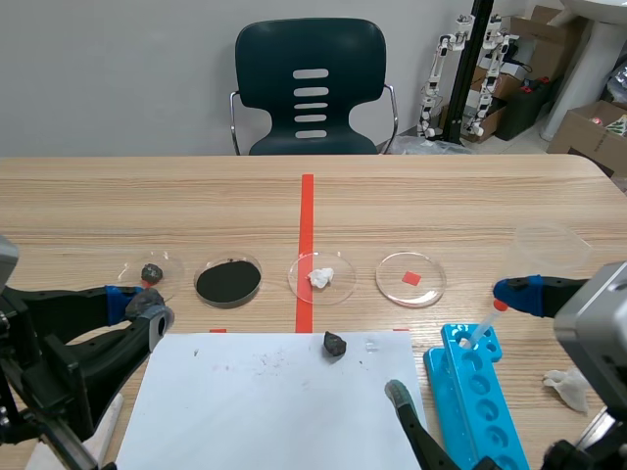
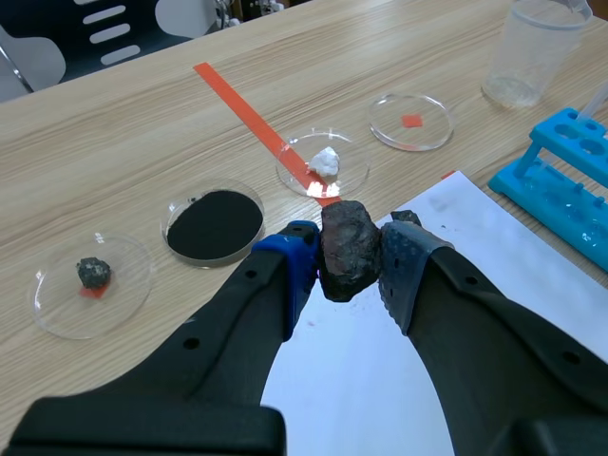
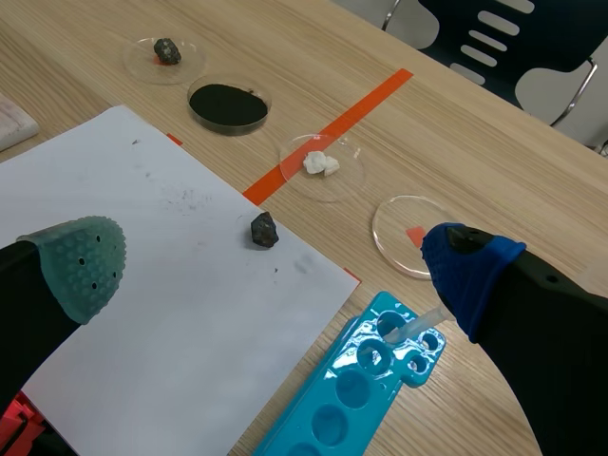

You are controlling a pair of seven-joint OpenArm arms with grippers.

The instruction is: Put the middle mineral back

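Note:
My left gripper [image 2: 350, 271] is shut on a dark, rough mineral [image 2: 346, 237], held above the near left part of the white paper [image 2: 399, 380]. In the scene view this gripper [image 1: 140, 305] is at the paper's left edge, near the leftmost dish. A second small dark mineral [image 1: 334, 343] lies on the paper [image 1: 279, 401] near its far edge. Beyond the paper is a row of dishes: one with a small grey stone [image 1: 152, 272], one with black powder [image 1: 228, 281], one with white mineral [image 1: 321, 277], and an empty dish [image 1: 410, 278] with a red square. My right gripper [image 3: 275, 268] hangs open over the test-tube rack.
A blue test-tube rack [image 1: 470, 382] with a dropper [image 1: 482, 328] in it lies right of the paper. A clear plastic beaker [image 1: 549, 250] stands at the far right, with a crumpled tissue [image 1: 566, 387] nearer. An empty chair [image 1: 311, 88] is behind the table.

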